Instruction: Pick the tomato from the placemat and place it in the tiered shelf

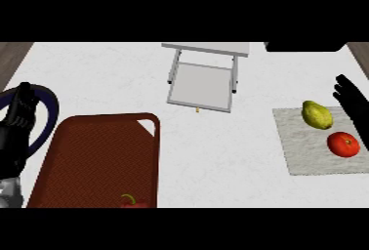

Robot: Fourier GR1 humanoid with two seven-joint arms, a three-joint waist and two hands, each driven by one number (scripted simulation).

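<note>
Head view shows the tomato (343, 144) on the placemat (317, 161) at right, beside a pear (317, 114). Right hand (353, 105) hovers over the placemat's upper right edge, fingers straight, holding nothing. Left hand (18, 122) rests open at the left edge; the tiered shelf (203, 78) stands top centre.

Stuff on the counter (216, 161)

Brown tray (101, 156) sits at the left with a red pepper (135, 202) at its near edge, a dark blue plate (49, 114) peeks out beside it, and there's a yellow-green pear (316, 115) over on the right.

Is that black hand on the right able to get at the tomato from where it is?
Probably yes. The right hand hovers open just above the tomato on the placemat; only the pear sits beside it, not between.
</note>
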